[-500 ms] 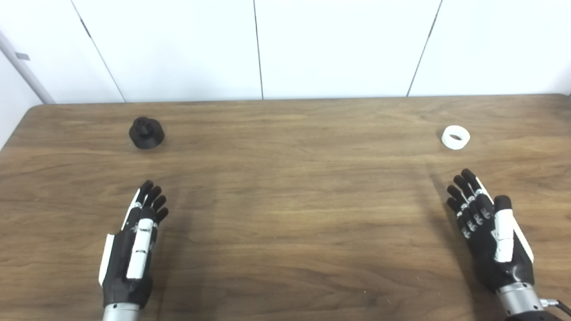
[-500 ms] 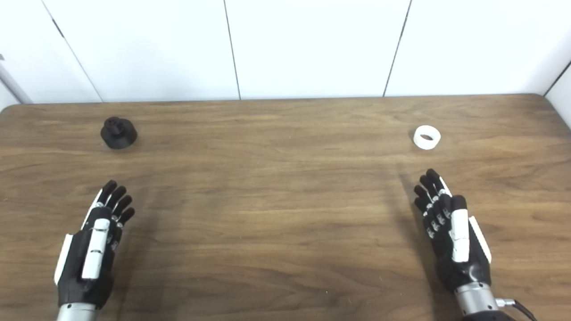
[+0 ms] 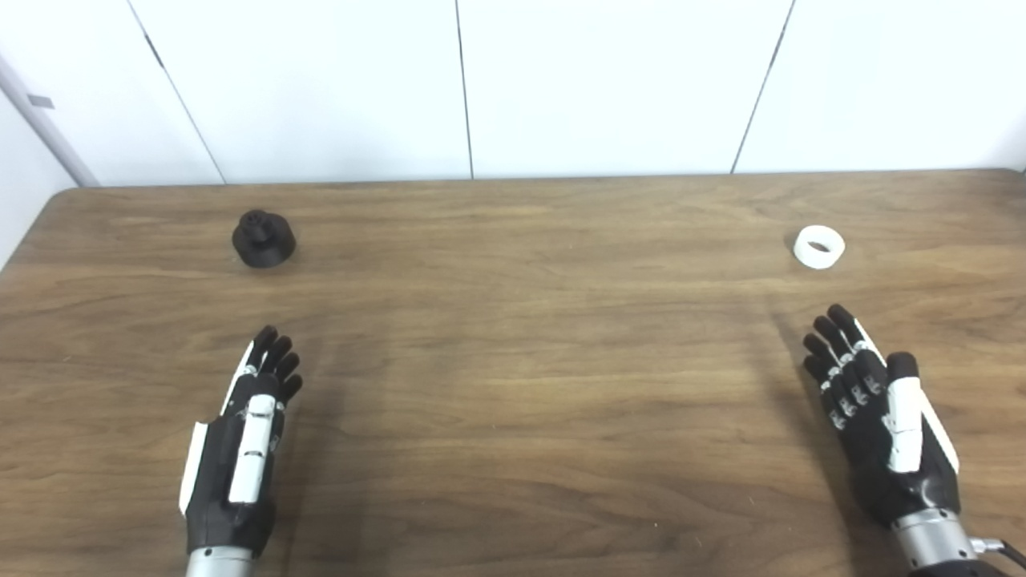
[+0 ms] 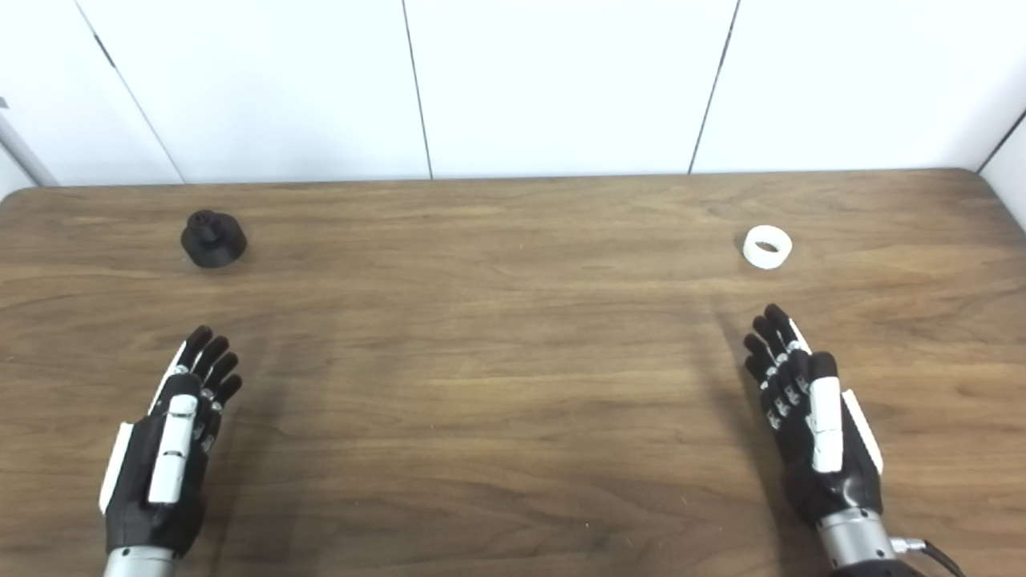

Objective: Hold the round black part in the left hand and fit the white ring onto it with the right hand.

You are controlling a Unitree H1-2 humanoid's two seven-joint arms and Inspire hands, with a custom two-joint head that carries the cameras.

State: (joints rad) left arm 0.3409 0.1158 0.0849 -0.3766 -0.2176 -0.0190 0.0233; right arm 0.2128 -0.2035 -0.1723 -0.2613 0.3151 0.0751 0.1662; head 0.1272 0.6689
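Nearest, the left hand (image 3: pixel 238 449) and right hand (image 3: pixel 882 433) hover over the wooden table (image 3: pixel 513 385), fingers stretched out and holding nothing. Farther back, the round black part (image 3: pixel 263 238) sits ahead of the left hand, and the white ring (image 3: pixel 818 247) lies ahead of the right.

I see a brown wood-grain table (image 3: pixel 513 336) with a smooth satin finish, a matt round black part (image 3: pixel 264 238), and a smooth, plastic-looking white ring (image 3: pixel 818 247).
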